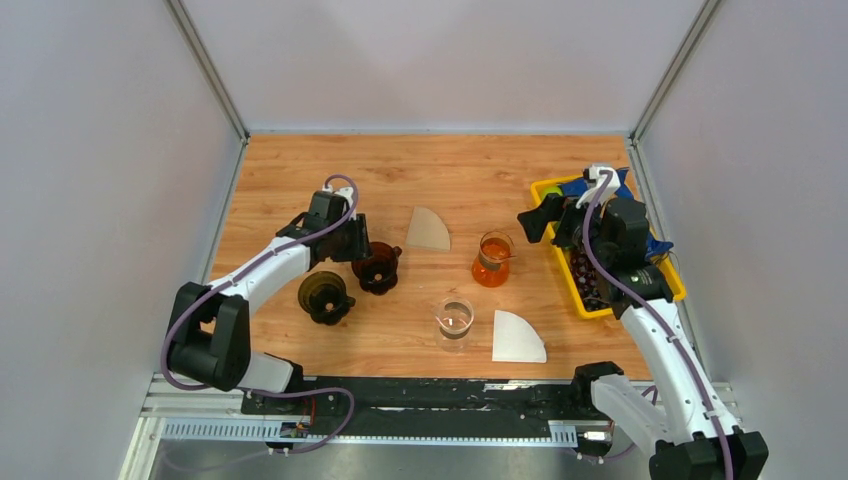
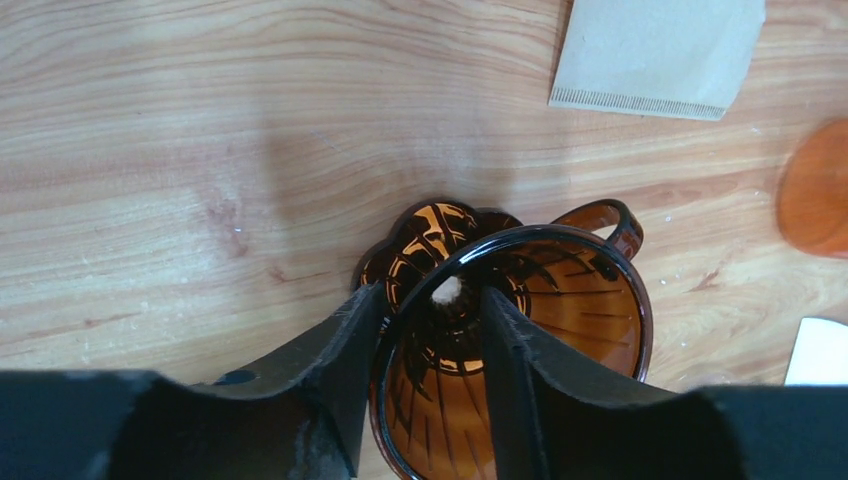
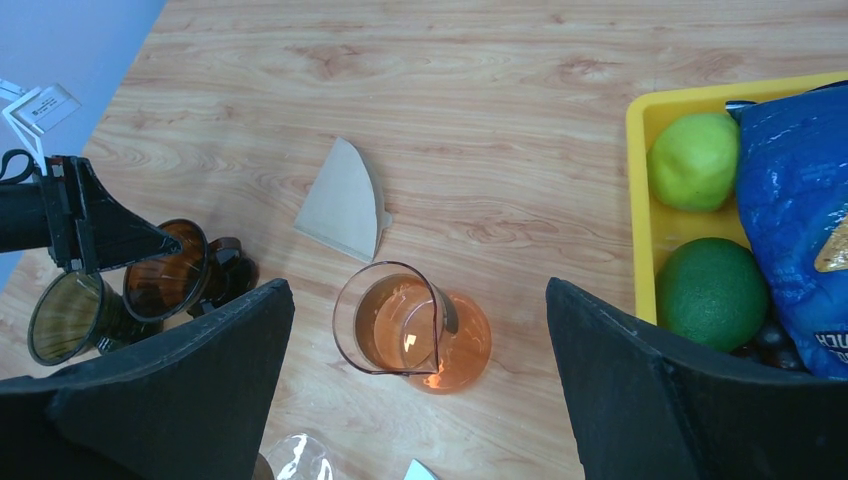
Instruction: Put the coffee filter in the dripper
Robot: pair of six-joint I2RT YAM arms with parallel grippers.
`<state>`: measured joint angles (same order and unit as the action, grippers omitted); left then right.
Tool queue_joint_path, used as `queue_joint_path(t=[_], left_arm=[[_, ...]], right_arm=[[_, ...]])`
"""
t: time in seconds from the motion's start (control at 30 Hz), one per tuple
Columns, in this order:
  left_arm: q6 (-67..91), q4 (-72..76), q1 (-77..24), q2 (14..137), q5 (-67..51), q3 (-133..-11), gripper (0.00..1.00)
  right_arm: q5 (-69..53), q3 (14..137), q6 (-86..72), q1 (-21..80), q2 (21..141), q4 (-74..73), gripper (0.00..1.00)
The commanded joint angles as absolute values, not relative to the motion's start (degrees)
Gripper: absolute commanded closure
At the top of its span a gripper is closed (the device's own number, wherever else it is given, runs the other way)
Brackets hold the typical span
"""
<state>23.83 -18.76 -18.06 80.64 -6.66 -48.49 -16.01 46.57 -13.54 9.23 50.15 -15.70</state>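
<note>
Left pincer (image 2: 432,298) half-spread astride dripper (image 2: 590,300) rim, not yet pinching. Clamp wall squarely, keep cup upright. Right pincer (image 3: 417,300) released, empty; free for tan filter (image 1: 428,229).

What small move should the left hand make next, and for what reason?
Probably close the left hand on the dripper. Its fingers straddle the rim, one outside and one inside, with a gap showing at the inner finger, so the dripper seems not yet gripped. The brown filter lies apart on the table.
</note>
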Motion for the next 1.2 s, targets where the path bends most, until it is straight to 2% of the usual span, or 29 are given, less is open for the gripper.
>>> queue_joint_path(t=[0.0, 0.27, 0.4, 0.63, 0.83, 1.0, 1.17], left_arm=[[22.59, -18.03, -18.51, 80.20, -7.60, -48.63, 0.54], [22.50, -19.43, -19.42, 78.63, -7.48, -49.25, 0.88], [23.13, -20.85, -19.42, 75.40, -7.12, -50.33, 0.99], [25.91, -23.09, -19.49, 66.65, -9.07, -52.21, 1.00], [27.83, -21.63, -19.85, 60.44, -17.69, -53.90, 1.00], [29.66, -18.38, -21.37, 59.32, -23.82, -57.21, 1.00], [31.03, -15.39, -23.79, 62.98, -23.87, -62.86, 1.00]], right_arm=[[-14.33, 49.11, -12.50, 9.13, 48.32, -15.17, 0.00], [-14.24, 49.09, -12.46, 9.10, 46.88, -15.66, 0.00], [-15.20, 48.82, -12.48, 9.07, 46.24, -15.65, 0.00], [-15.74, 48.25, -13.05, 9.14, 45.44, -15.83, 0.00], [-16.16, 47.99, -13.51, 9.08, 44.92, -15.93, 0.00], [-14.27, 47.78, -14.50, 9.07, 44.50, -16.01, 0.00], [-7.33, 47.01, -15.78, 9.10, 42.46, -16.09, 0.00]])
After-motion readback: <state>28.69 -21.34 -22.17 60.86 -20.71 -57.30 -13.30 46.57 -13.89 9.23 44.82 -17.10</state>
